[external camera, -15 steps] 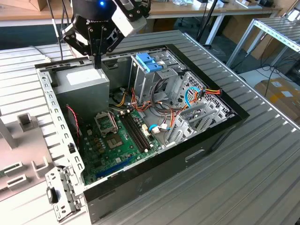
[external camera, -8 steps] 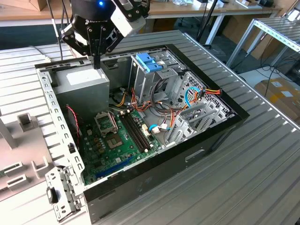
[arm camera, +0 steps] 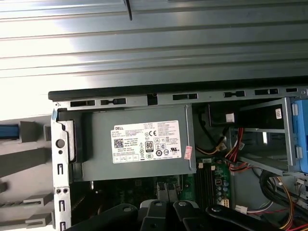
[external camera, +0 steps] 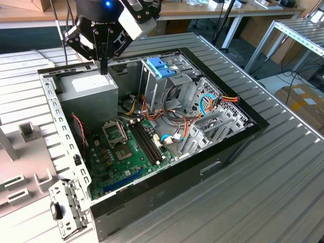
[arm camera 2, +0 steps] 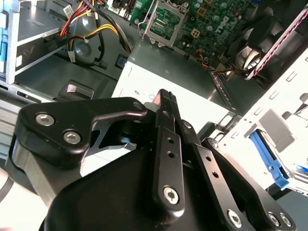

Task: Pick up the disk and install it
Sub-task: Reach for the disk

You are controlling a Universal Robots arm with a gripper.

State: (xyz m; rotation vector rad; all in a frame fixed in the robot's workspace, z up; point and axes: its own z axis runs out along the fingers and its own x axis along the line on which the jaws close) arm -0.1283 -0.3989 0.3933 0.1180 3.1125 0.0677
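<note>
My gripper (external camera: 104, 65) hangs over the grey power supply (external camera: 94, 89) at the back corner of the open computer case (external camera: 167, 172), towards the exterior view's left. Its black fingers (arm camera 2: 167, 103) are pressed together with nothing between them, tips just above the supply's labelled top (arm camera: 139, 142). The disk shows as a bright blue rail (arm camera 2: 267, 157) held in a white holder outside the case wall, and as a blue end (arm camera: 6, 131) on the grey fixture beside the case. The gripper is apart from it.
Inside the case are the green motherboard (external camera: 126, 152), bundles of coloured cables (external camera: 177, 119) and a metal drive cage with a pale-blue ridged latch (external camera: 160, 66). White fixtures (external camera: 23, 177) stand at the exterior view's left. The ridged metal table (external camera: 263, 192) surrounds the case.
</note>
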